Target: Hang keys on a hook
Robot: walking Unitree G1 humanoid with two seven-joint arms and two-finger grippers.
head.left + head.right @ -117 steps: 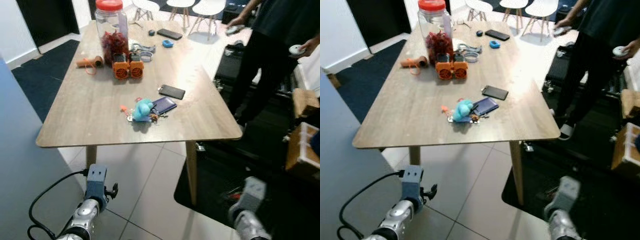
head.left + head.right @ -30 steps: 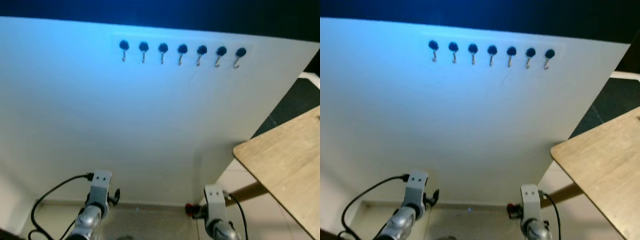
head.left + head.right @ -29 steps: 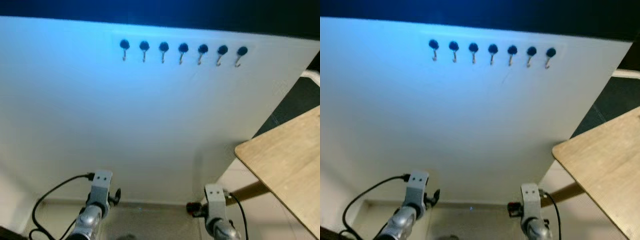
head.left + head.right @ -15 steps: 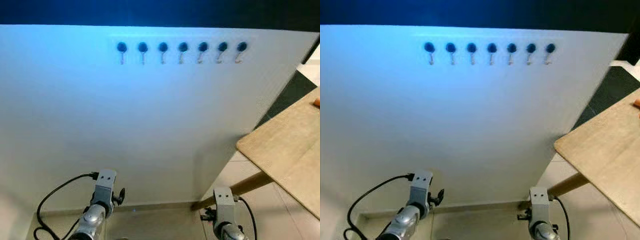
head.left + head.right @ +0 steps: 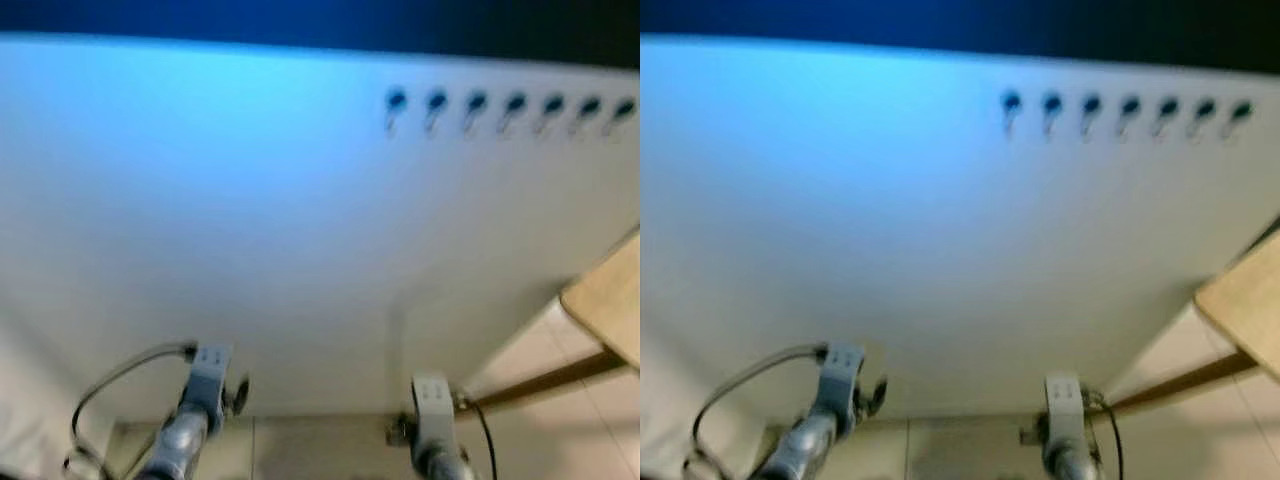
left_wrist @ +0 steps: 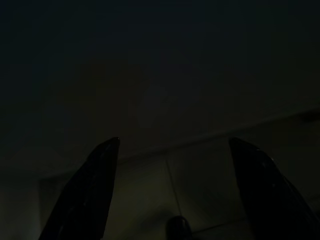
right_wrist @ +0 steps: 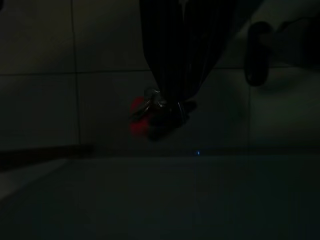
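Below the right hand, keys dangle.

Motion blur is smearing the row of hooks at the upper right, hiding their shapes. The frame's right edge is cutting off the tabletop. Darkness is obscuring the keys in the right claw.

A blurred white wall is seen, with a row of seven hooks at 1 o'clock. A counter corner is seen at 3 o'clock. Two silver arms hang at 6 o'clock.
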